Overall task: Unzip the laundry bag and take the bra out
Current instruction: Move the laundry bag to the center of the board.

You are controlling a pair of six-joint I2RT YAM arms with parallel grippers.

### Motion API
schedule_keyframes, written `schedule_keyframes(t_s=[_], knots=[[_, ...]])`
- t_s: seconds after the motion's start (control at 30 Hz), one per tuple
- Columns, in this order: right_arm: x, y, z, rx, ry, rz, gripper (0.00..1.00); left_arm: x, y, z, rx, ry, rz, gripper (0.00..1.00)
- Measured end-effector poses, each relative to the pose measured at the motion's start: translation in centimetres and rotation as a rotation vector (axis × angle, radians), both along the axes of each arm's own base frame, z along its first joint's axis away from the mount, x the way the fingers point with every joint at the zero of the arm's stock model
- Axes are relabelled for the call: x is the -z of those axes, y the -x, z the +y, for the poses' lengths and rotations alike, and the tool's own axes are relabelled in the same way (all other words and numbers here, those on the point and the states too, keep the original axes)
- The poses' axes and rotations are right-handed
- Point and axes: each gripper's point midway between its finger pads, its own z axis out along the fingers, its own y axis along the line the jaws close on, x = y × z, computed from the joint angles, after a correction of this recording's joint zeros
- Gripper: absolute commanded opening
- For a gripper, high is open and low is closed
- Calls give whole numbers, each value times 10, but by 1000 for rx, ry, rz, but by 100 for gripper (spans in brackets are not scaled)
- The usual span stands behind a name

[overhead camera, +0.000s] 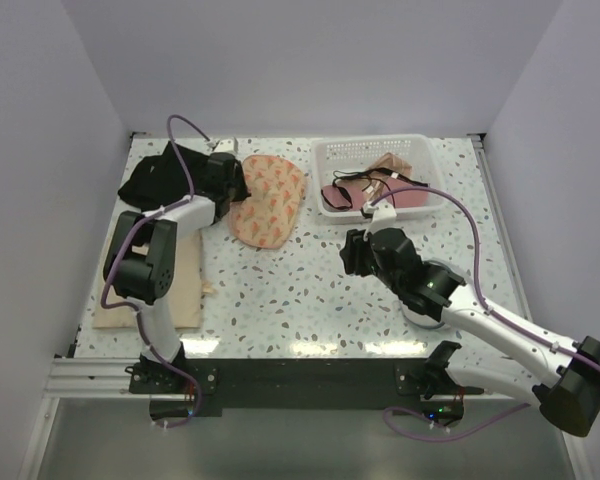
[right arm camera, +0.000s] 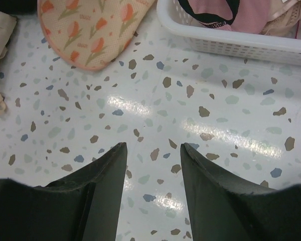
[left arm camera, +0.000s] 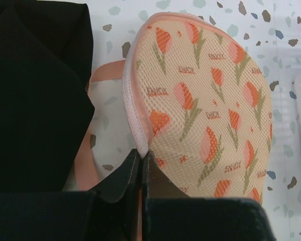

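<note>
The laundry bag (overhead camera: 268,203) is a peach mesh pouch with orange tulips, partly lifted off the speckled table left of centre. My left gripper (overhead camera: 232,185) sits at its left edge. In the left wrist view the gripper (left arm camera: 142,153) is shut on the white zipper seam (left arm camera: 132,108) of the bag (left arm camera: 205,100). The peach trim of the bag's lower layer shows beside that seam. The bra is hidden. My right gripper (overhead camera: 355,250) hovers mid-table, open (right arm camera: 153,145) over bare tabletop with nothing between its fingers; the bag (right arm camera: 90,30) lies ahead to its left.
A black cloth (overhead camera: 155,175) lies bunched just left of the bag, close beside the left gripper (left arm camera: 35,95). A white basket (overhead camera: 380,148) of pink and black garments stands at the back right (right arm camera: 231,46). A beige folded cloth (overhead camera: 150,290) lies at the near left.
</note>
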Motion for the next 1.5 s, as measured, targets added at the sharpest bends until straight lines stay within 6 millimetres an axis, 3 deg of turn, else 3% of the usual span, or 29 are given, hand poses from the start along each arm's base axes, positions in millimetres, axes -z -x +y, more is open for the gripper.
schedule_keyframes(t_s=[0.1, 0.27, 0.5, 0.7, 0.8, 0.9, 1.03, 1.13, 1.5], knots=[[3, -1, -2, 4, 17, 2, 51, -1, -4, 8, -21, 5, 3, 0], [10, -1, -6, 14, 52, 18, 51, -9, -32, 3, -28, 19, -25, 0], [6, 1, -19, 55, 70, 7, 52, 9, -63, -5, -30, 19, -15, 0], [2, 4, -28, 84, 71, 3, 53, 28, -67, -5, -36, 16, 14, 0], [1, 5, -30, 93, 64, 4, 53, 37, -68, -2, -46, 21, 25, 8], [3, 7, -32, 99, 68, 14, 53, 42, -68, -1, -47, 24, 35, 25], [6, 8, -36, 117, 82, 24, 55, 40, -69, -2, -40, 33, 30, 54], [9, 9, -38, 127, 86, 33, 57, 40, -70, -4, -34, 40, 28, 65], [13, 14, -53, 189, 103, 58, 61, 22, -72, -9, -12, 64, -7, 80]])
